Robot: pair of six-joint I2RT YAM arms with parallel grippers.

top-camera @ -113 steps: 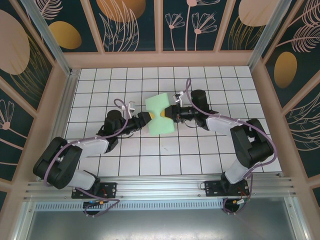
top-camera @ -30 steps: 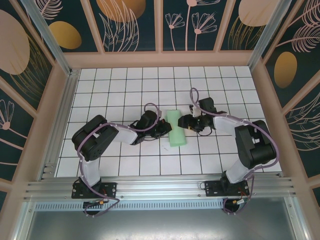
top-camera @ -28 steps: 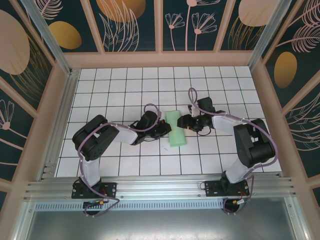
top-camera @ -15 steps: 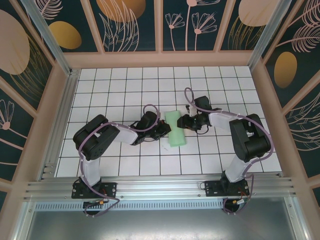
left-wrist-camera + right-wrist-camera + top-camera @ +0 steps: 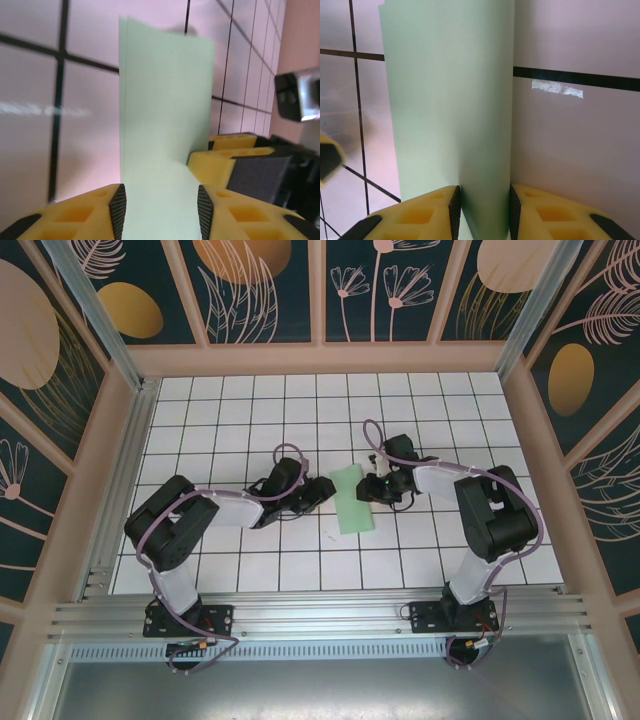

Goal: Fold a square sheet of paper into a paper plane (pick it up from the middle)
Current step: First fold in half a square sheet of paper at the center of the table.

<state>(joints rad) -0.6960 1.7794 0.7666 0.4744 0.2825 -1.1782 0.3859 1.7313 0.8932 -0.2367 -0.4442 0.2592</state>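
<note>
On the bare tiles of the counter [image 5: 300, 560], left pincer [image 5: 161, 202], pads apart, the gap taken up by the light green sheet of paper [image 5: 352, 498]. Sheet lying mid-counter between both arms, doubled into a long strip, its two layers nearly flush. Just beyond, right pincer [image 5: 484, 200], pads likewise apart, astride the opposite side. Probable purpose of the facing placement: steadying the strip from both sides to set the centre crease before the nose folds.

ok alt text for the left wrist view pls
A folded strip of light green paper lies on the white tiled table, running away from the camera through the gap of the open left pincer. The yellow right pincer sits at the paper's right edge.
</note>
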